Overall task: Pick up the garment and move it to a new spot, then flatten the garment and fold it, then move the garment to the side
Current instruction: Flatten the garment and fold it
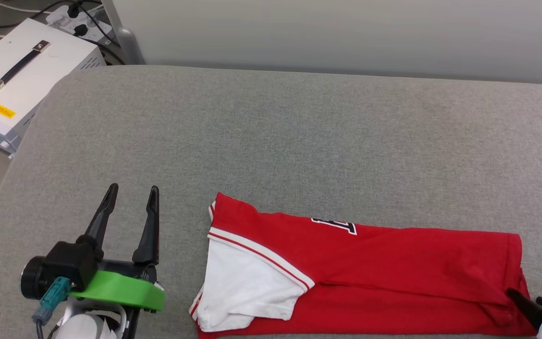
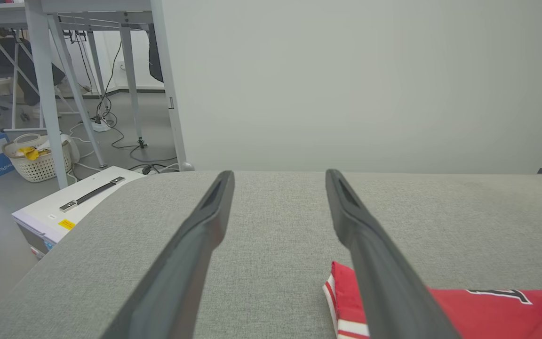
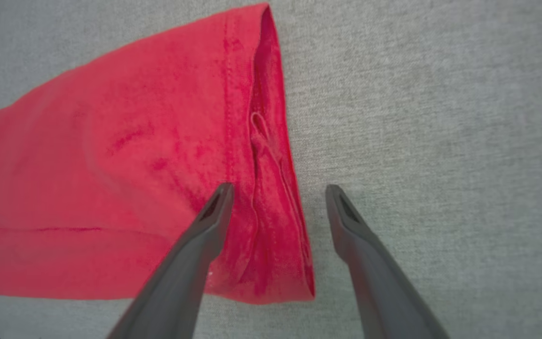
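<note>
Right wrist view: right gripper (image 3: 279,187) spread over garment (image 3: 111,155) hem, left gripper (image 1: 134,187) spread; shallow pinch could undo fold.

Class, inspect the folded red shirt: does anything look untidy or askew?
Yes. The white-sleeved red jersey T-shirt is folded unevenly: at its hem end the layers pucker and the inner fabric shows, so the edges don't line up.

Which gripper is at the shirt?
The right gripper, open, straddling the red hem of the shirt. The left gripper, open, is over bare grey cushion, apart from it.
</note>
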Motion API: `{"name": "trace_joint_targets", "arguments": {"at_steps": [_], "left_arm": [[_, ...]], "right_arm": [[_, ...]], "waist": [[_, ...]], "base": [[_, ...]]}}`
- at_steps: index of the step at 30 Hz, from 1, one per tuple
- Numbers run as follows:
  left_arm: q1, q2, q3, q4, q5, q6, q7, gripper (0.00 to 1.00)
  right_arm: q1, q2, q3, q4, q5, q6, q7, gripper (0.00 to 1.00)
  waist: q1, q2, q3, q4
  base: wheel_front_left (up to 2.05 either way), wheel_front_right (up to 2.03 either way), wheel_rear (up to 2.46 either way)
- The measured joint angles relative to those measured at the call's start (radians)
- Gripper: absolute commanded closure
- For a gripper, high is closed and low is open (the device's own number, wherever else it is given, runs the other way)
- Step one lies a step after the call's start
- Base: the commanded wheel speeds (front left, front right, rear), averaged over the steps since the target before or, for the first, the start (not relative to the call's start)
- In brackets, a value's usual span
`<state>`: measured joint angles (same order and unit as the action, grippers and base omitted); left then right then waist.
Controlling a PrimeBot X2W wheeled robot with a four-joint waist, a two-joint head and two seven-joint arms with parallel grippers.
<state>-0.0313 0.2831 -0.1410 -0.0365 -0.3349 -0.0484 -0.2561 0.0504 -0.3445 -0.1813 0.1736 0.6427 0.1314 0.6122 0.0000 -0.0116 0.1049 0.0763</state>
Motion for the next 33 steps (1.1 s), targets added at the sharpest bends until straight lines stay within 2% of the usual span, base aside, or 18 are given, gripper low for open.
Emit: {"name": "trace_joint_targets", "arguments": {"at_steps": [4, 10, 25, 26, 27, 28, 29, 33], "left_arm": [[0.0, -0.037, 0.032, 0.003, 0.037, -0.036, 0.0, 0.0], [-0.001, -0.067, 0.058, 0.011, 0.072, -0.063, 0.0, 0.0], [-0.001, -0.095, 0.063, 0.024, 0.099, -0.077, 0.0, 0.0], [-0.001, -0.095, 0.062, 0.025, 0.099, -0.077, 0.0, 0.0], [-0.001, -0.095, 0.06, 0.026, 0.099, -0.077, 0.0, 0.0], [-0.001, -0.095, 0.058, 0.028, 0.099, -0.077, 0.0, 0.0], [-0.001, -0.095, 0.057, 0.028, 0.099, -0.077, 0.0, 0.0], [-0.001, -0.095, 0.054, 0.03, 0.099, -0.077, 0.0, 0.0]], "right_arm": [[-0.019, 0.0, -0.002, 0.04, 0.02, 0.0, 0.0, 0.0], [-0.053, -0.002, 0.016, 0.093, 0.061, 0.0, -0.014, 0.0], [-0.081, -0.001, 0.129, 0.12, 0.165, -0.001, -0.037, 0.0], [-0.082, -0.001, 0.133, 0.121, 0.167, -0.001, -0.037, 0.14], [-0.083, -0.002, 0.139, 0.122, 0.167, -0.001, -0.041, 0.54], [-0.083, -0.002, 0.143, 0.124, 0.167, -0.001, -0.047, 0.74], [-0.083, -0.004, 0.147, 0.126, 0.165, -0.001, -0.054, 1.0], [-0.083, -0.01, 0.157, 0.139, 0.16, 0.0, -0.093, 1.0]], "waist": [[0.0, 0.0, 0.017, 0.002], [0.0, 0.0, 0.04, 0.008], [0.0, 0.0, 0.043, 0.017], [0.0, 0.0, 0.041, 0.017], [0.0, 0.0, 0.039, 0.017], [0.0, 0.0, 0.036, 0.017], [0.0, 0.0, 0.034, 0.017], [0.0, 0.0, 0.026, 0.016]], "base": [[0.0, 0.0, 0.0], [0.0, 0.0, 0.0], [0.0, 0.0, 0.0], [0.0, 0.0, 0.0], [0.0, 0.0, 0.0], [0.0, 0.0, 0.0], [0.0, 0.0, 0.0], [0.0, 0.0, 0.0]]}}
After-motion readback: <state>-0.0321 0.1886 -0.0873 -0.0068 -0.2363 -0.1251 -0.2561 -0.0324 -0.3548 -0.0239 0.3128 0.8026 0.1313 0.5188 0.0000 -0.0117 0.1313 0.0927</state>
